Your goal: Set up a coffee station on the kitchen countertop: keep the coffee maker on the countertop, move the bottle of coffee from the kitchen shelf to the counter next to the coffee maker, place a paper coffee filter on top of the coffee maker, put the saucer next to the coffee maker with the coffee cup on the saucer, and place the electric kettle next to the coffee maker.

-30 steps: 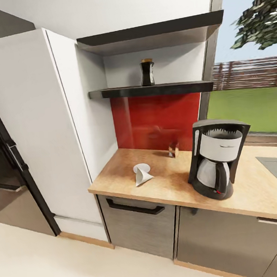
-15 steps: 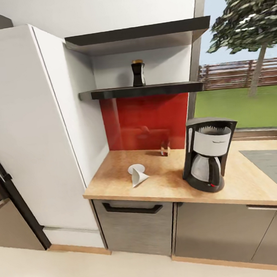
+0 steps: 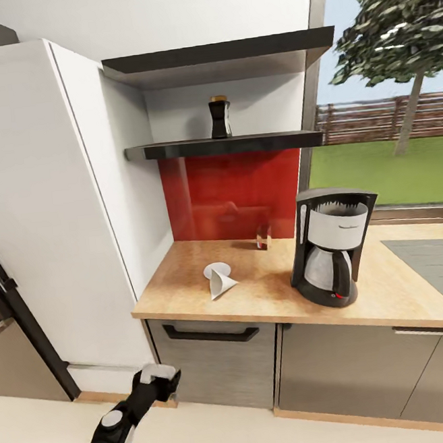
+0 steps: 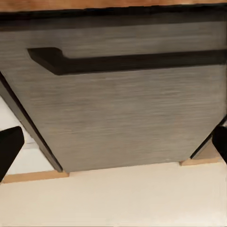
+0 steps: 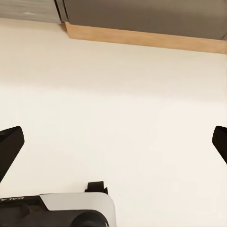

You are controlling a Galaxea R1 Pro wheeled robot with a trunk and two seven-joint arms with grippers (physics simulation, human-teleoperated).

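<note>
A kitchen coffee station barely begun: the coffee maker (image 3: 332, 248) stands on the countertop (image 3: 269, 293) toward its front edge, while the bottle of coffee (image 3: 219, 117) waits on the shelf (image 3: 224, 145) above. The paper filter (image 3: 219, 280) lies on its side near the countertop's left end, not yet on the machine. The left gripper (image 3: 158, 376) hangs low before a grey drawer front (image 4: 123, 113), fingers spread wide and empty; the right gripper (image 5: 113, 142), above bare floor, is likewise spread.
</note>
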